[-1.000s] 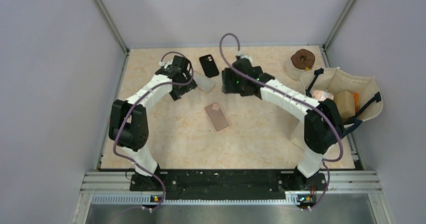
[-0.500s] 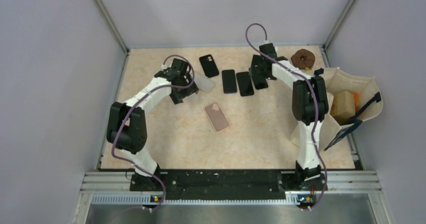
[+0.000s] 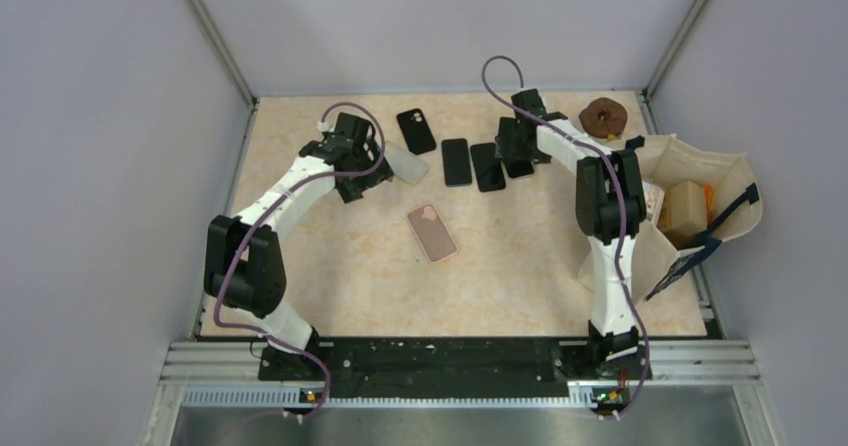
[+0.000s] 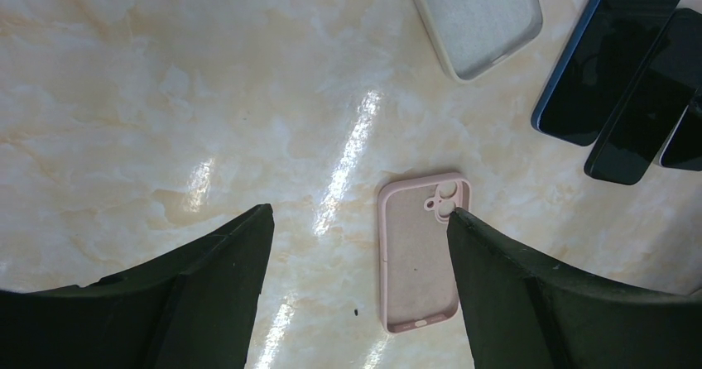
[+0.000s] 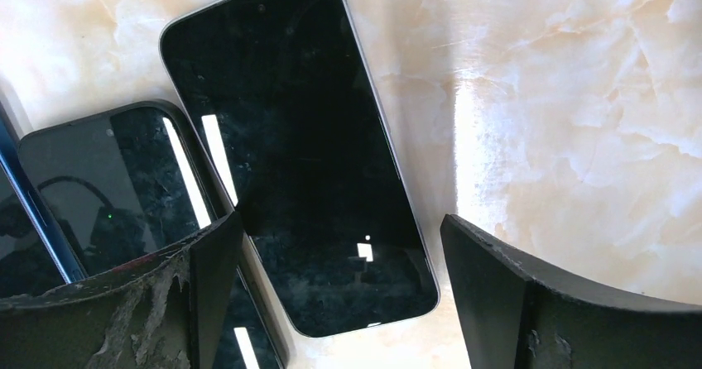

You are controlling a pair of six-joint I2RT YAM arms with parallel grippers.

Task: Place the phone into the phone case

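Leftmost, the left gripper (image 3: 352, 178) is being held above the table (image 3: 330, 276), with its jaws spread wide and nothing pinched. In its wrist view, bare marble and part of the pink case (image 4: 418, 253) are being framed by the 2 fingers (image 4: 207, 294). Just right of that gripper, the grey case (image 3: 405, 164) is lying open side up. Behind it, toward the back wall, a black item (image 3: 416, 131) is lying flat; whether it is a phone or a case cannot be told. Nearer the bases, the pink case is lying alone, open side up and tilted, apart from both grippers.

Further right, 3 phones are lying screen up in a row, side by side and close together: the blue phone (image 3: 456, 162), the middle phone (image 3: 488, 167) and the right phone (image 5: 298, 154). All 3 are lying bare on the table, outside the cases. The right gripper (image 3: 515, 146) is being held over the right phone with its jaws spread wide. Nothing is being pinched, and whether the fingers (image 5: 530, 303) are touching the phone cannot be told.

At the far right, a brown doughnut (image 3: 603, 116) is resting on a pale stand in the back corner. A cloth bag (image 3: 730, 181) is standing open at the table's edge with a box (image 3: 686, 206) inside.
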